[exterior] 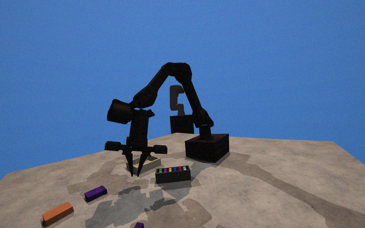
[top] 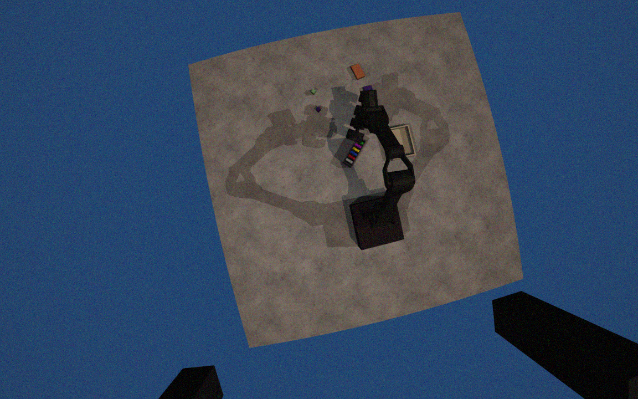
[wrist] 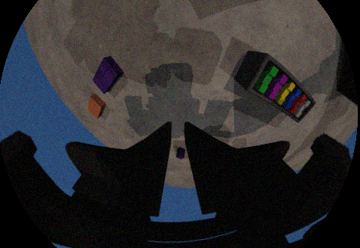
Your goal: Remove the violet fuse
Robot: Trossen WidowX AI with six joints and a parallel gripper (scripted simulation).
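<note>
1. The violet fuse (exterior: pixel 165 170) is sitting in the fuse block (exterior: pixel 173 175), second from the green end; the block's long axis is lying across the exterior view, slots facing up.
2. The gripper (exterior: pixel 135 170) is pointing down beside the block, in front of the tray (exterior: pixel 149 165); the jaws are standing nearly closed, gripping nothing.
3. The wrist view is showing the narrow gap between the fingers; the top view is hiding it.
</note>
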